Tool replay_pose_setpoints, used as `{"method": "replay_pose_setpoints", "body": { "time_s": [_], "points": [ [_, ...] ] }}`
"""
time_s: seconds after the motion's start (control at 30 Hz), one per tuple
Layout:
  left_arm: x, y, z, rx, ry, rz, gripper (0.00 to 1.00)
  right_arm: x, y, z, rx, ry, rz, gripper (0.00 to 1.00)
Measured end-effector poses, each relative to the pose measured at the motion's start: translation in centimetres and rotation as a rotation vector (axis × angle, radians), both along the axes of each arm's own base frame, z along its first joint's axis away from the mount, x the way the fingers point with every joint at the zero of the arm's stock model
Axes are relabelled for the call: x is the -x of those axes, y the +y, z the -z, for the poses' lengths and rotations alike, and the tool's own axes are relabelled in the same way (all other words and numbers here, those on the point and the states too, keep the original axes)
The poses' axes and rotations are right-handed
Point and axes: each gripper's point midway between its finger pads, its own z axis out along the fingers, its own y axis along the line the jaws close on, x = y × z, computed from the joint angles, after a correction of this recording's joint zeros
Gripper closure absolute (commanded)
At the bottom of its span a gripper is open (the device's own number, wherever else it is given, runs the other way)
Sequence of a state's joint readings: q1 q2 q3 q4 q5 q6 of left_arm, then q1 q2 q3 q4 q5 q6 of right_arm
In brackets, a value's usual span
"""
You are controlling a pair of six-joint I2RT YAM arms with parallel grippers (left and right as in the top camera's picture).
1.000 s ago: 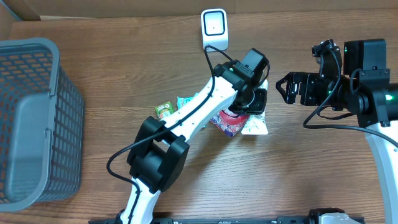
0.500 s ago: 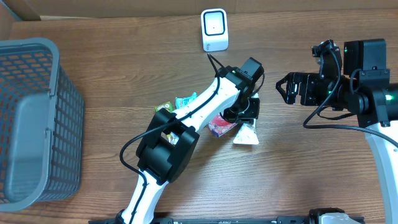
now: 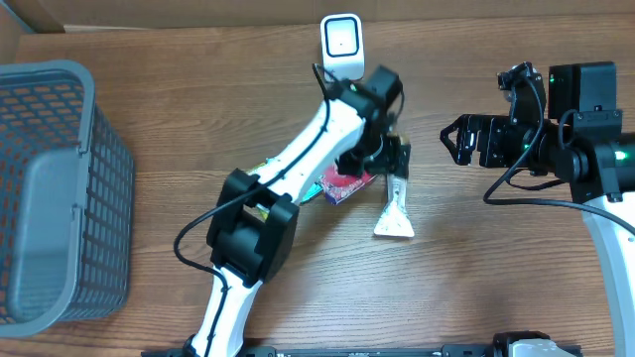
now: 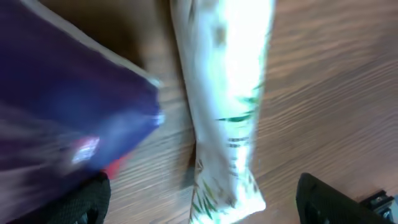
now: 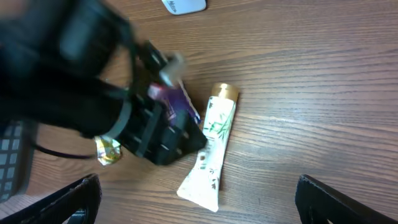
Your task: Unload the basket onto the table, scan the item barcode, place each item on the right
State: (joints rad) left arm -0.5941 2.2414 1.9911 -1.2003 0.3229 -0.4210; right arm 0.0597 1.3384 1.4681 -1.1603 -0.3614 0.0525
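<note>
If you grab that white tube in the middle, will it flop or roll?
Probably soft: the tube tapers to a flat crimped end, so it may squash. That flat end should stop it rolling. The cap end may sag.

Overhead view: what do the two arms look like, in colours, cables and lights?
The left arm has white links, black joint housings and a black cable looping alongside. The right arm is white below a black wrist assembly with green lights and a black cable.
</note>
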Motion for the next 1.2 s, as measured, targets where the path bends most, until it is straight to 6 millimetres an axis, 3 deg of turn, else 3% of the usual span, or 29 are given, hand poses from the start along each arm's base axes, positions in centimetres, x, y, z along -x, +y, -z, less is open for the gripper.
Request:
{"method": "replay_pose_setpoints", "body": {
  "time_s": [0.13,0.27,0.37,0.43,0.5,0.6,0.7,0.97,1.1,1.2],
  "points": [
    [-2.6,0.9,-5.7,0.023,-0.131,0.0,0.15,0.0,0.0,0.1,0.0,0.002,0.0,0.0],
    [-4.2,2.8,-14.4,0.064,-0.335,-0.027,0.14,-0.1,0.1,0.9,-0.002,0.028,-0.003,0.0],
    [-4.0,5.2,-21.6,0.099,-0.507,-0.062,0.12,0.1,0.5,2.6,-0.02,0.083,-0.016,0.01],
    [-3.5,7.0,-25.3,0.115,-0.597,-0.092,0.02,0.3,0.8,4.0,-0.035,0.131,-0.025,0.04],
    [-2.5,9.0,-28.8,0.127,-0.682,-0.125,0.0,0.3,1.0,5.8,-0.044,0.183,-0.029,0.04],
    [-1.2,11.3,-32.0,0.126,-0.764,-0.169,0.01,0.4,1.2,8.3,-0.056,0.264,-0.036,0.04],
    [-0.5,12.2,-32.7,0.105,-0.782,-0.184,0.01,0.6,1.6,10.8,-0.075,0.331,-0.045,0.03],
    [-0.4,14.5,-30.0,-0.062,-0.727,-0.19,0.0,1.3,3.4,16.4,-0.172,0.406,-0.124,0.0],
    [-1.3,17.5,-29.9,-0.142,-0.734,-0.278,0.0,0.9,4.1,18.4,-0.212,0.384,-0.156,0.0],
    [-2.1,20.9,-29.8,-0.193,-0.726,-0.368,0.0,0.8,4.4,19.7,-0.23,0.358,-0.171,0.01]
  ]
}}
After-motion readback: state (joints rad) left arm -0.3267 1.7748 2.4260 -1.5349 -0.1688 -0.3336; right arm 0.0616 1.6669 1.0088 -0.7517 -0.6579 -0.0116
